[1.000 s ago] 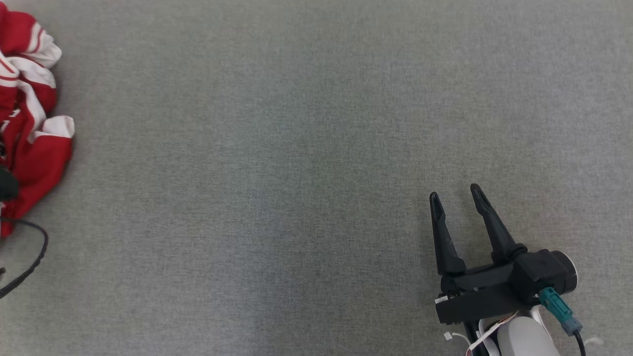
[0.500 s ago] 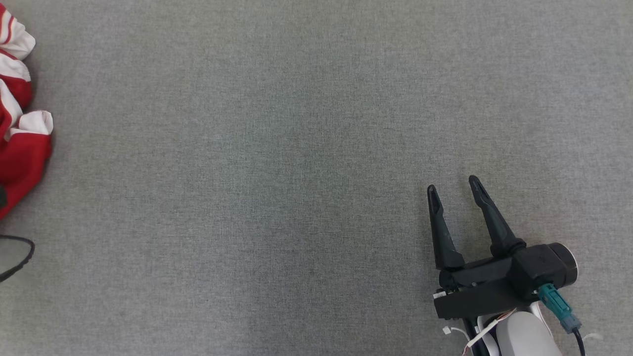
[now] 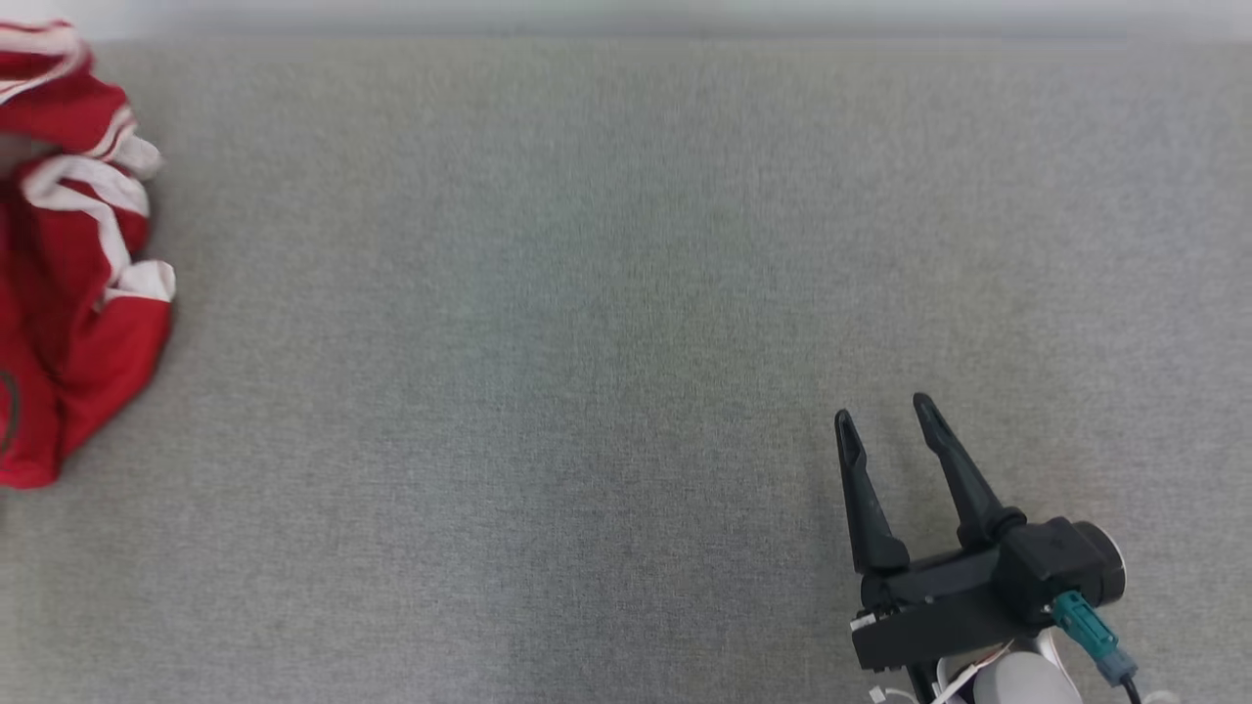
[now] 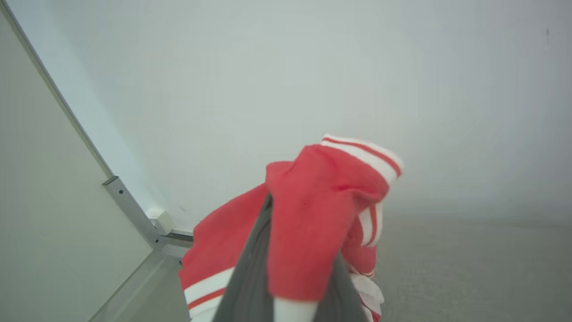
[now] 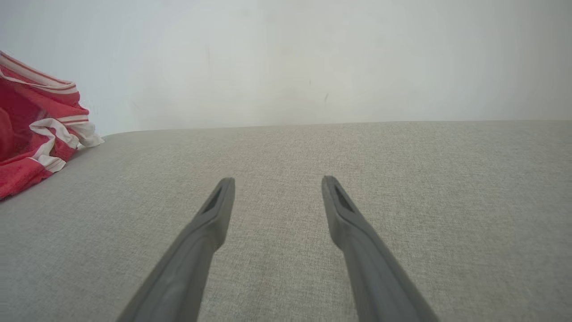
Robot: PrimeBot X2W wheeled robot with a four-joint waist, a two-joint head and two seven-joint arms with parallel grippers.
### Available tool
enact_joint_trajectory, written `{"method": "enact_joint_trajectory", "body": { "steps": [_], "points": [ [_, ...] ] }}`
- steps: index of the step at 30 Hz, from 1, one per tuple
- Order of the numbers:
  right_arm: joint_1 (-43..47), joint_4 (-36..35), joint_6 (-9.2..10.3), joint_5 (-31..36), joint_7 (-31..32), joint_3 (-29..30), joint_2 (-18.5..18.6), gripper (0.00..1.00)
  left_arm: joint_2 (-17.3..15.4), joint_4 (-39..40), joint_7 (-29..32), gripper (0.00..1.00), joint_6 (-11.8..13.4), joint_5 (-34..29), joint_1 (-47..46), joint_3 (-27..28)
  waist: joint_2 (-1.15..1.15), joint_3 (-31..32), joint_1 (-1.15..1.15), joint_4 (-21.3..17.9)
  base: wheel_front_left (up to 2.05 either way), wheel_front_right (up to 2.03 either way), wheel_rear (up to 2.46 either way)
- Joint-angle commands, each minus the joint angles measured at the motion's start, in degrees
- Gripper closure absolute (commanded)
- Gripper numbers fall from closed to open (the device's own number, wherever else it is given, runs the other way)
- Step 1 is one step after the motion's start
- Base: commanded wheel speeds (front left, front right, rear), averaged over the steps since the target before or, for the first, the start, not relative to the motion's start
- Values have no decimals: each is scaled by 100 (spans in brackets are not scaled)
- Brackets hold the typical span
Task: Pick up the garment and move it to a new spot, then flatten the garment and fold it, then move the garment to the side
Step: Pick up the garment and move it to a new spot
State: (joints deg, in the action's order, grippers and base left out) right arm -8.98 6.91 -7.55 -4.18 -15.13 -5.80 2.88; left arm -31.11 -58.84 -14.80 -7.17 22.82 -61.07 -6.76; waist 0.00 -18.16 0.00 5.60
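Near edge, head view: right gripper (image 3: 883,407) low on the robot's right, fingers spread wide, nothing between them, tips pointing away from the robot. The right wrist view agrees: right gripper (image 5: 277,180) hovers open over the bare grey cloth surface (image 5: 402,201).

Left wrist view: left gripper (image 4: 292,264) is pressed together on a fold of the garment (image 4: 313,201). Red cloth with white stripes drapes over both grey fingers (image 4: 248,281) and hides their tips. The pinch looks like a bunched edge or sleeve, but which part I can't tell.

Farther out, head view: the garment (image 3: 78,323) sits at the far left edge as a crumpled red-and-white heap. Its long axis runs roughly near-to-far, and part is cut off by the frame. From the right wrist it shows as the garment (image 5: 27,125), far off to that gripper's left, well apart from it.

Key relation: the garment lies to the robot's left, the left arm is the nearer one and has it, and the right arm is well away. The open stretch of grey cloth surface (image 3: 587,342) lies between them, so a carry to a new spot likely runs rightward toward the middle. It probably trails low, so drag is the risk.

Beyond is the pale wall (image 5: 286,58).
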Motion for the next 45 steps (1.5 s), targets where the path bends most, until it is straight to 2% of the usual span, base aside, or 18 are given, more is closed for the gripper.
{"method": "enact_joint_trajectory", "body": {
  "steps": [1,5,10,19,25,26,27,32,35,38,45],
  "points": [
    [98,25,12,-71,-5,-28,-1,0,-58,258,-44,100,-24,-70,-115,-18,0,288,0,14,0,0,0],
    [181,47,12,-163,-5,-72,-1,0,-81,1104,-42,100,-24,-83,-188,-61,0,498,0,-60,0,0,0],
    [228,37,12,-274,-5,-124,-1,0,93,1952,-42,100,-27,24,-306,-329,0,653,0,-234,0,0,0],
    [222,9,12,-544,-5,-227,-1,0,343,3203,175,100,-21,255,-494,-981,0,764,0,-978,0,0,0],
    [276,-19,12,-632,-5,-218,-2,0,667,3852,292,100,-21,472,-252,-1265,0,807,0,-1419,0,0,0],
    [306,-34,12,-639,-5,-203,-2,0,848,4098,296,100,6,552,-116,-1352,0,802,0,-1553,0,0,0],
    [306,-34,12,-639,-5,-203,-2,0,848,4098,296,100,6,552,-116,-1352,0,802,0,-1553,0,0,0],
    [276,-68,12,-680,-4,-129,-2,0,1251,4579,349,100,96,645,396,-1671,0,707,0,-1783,0,0,0],
    [273,-92,12,-690,-4,-124,-4,0,1420,4679,414,100,86,601,785,-2007,0,656,0,-1841,0,0,0],
    [235,-78,12,-742,-4,-142,-5,0,1554,4445,426,100,67,655,1274,-2325,0,591,0,-1894,0,0,0],
    [124,-36,12,-810,-4,-154,-3,0,1658,3550,340,100,22,727,1974,-2837,0,500,0,-1920,0,0,0]
  ]
}}
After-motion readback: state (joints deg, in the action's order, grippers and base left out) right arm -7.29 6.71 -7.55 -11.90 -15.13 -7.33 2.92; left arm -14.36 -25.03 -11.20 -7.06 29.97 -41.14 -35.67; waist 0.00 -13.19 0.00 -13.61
